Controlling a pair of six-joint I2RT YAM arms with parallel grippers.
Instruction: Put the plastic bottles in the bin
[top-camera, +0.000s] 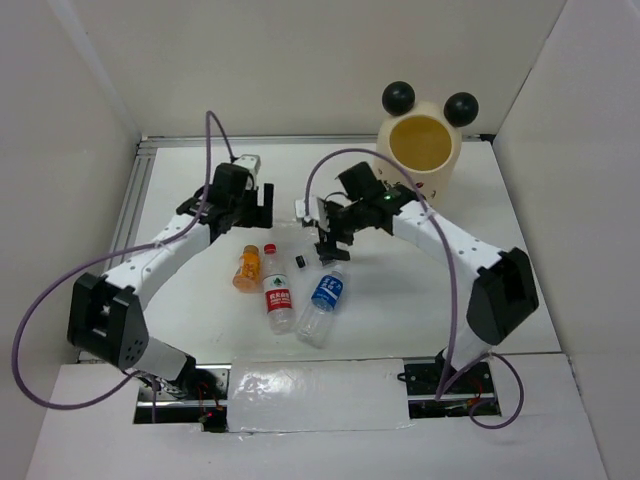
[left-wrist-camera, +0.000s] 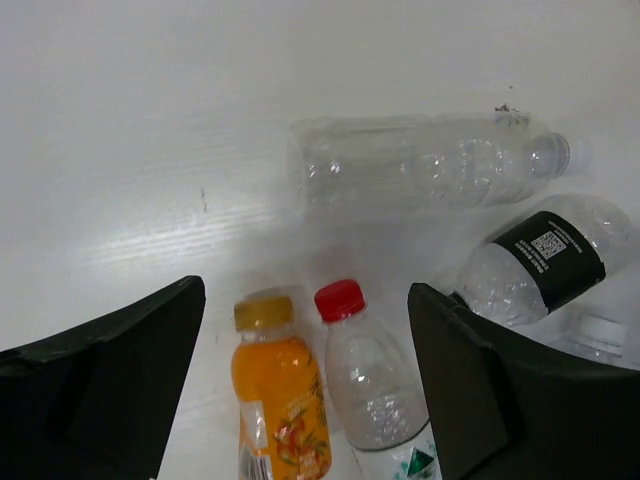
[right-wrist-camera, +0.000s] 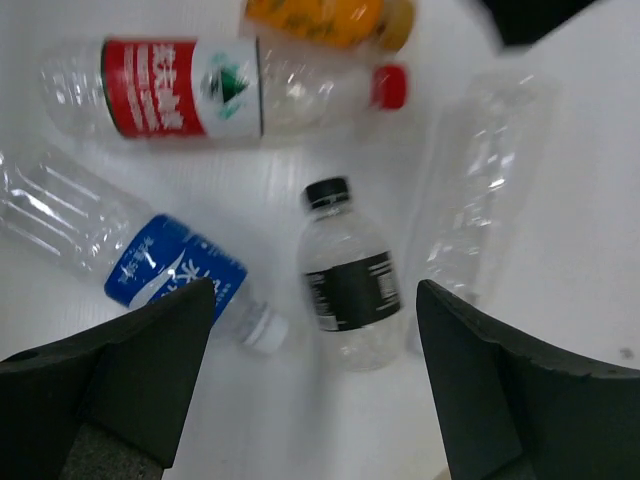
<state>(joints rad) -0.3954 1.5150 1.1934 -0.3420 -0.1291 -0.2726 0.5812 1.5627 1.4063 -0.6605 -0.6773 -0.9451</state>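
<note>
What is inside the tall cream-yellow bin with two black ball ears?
Inside the tall cream-yellow bin only smooth yellow inner wall shows, with no bottle visible. The part below its near rim is hidden.

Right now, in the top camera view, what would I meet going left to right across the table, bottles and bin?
orange bottle → red-labelled bottle → blue-labelled bottle → bin

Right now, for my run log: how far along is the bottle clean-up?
Done: nothing that shows; no bottle is visible inside the bin. In hand: nothing; the left gripper and the right gripper hover open above the pile. Left: all five bottles in view, the orange bottle, red-labelled bottle, blue-labelled bottle, dark-labelled bottle and clear unlabelled bottle, lying on the table.
</note>
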